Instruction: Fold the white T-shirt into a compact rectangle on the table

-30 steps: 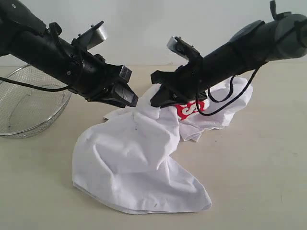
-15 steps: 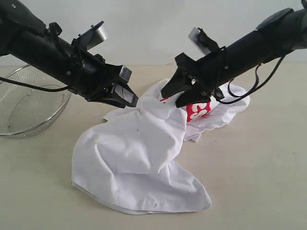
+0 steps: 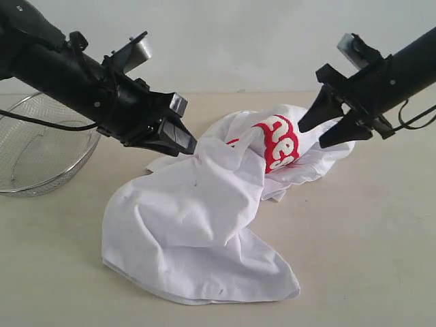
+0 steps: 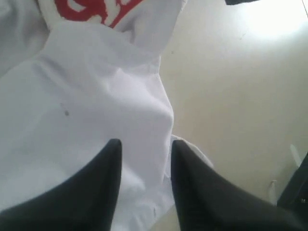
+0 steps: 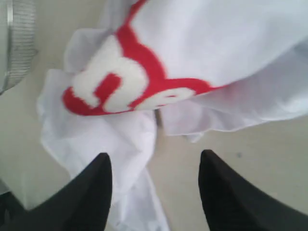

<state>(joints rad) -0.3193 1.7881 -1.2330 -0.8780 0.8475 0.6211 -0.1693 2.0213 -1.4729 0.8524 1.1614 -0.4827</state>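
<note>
Folding has hardly begun. At the left the wire mesh bowl point(image 3: 37, 146) stands apart from the work. Next to it the left gripper point(image 3: 189, 146) sits at the raised edge of the white T-shirt point(image 3: 184, 231), its jaws about halfway apart with cloth showing between them. Whether they actually nip that cloth I cannot tell.

The shirt lies in the middle of the table point(image 3: 375, 266) as a crumpled heap. One broad flap is spread toward the near edge, and the rest is bunched up behind it. The red band of lettering point(image 3: 278, 142) is twisted over the top of the heap. No sleeve is laid out and no straight edge or flat fold shows, so by my reading the spreading, smoothing and every fold are all left to do. Further right, the right gripper point(image 3: 311, 136) hangs in the air clear of the shirt, jaws wide and empty.

Compared with a second ago, the bowl, the left arm and the near flap look unchanged. The right gripper was then clamped down on the heap's peak beside the red band. It has since let go, opened and drawn back up to the right, uncovering much more of the lettering.
</note>
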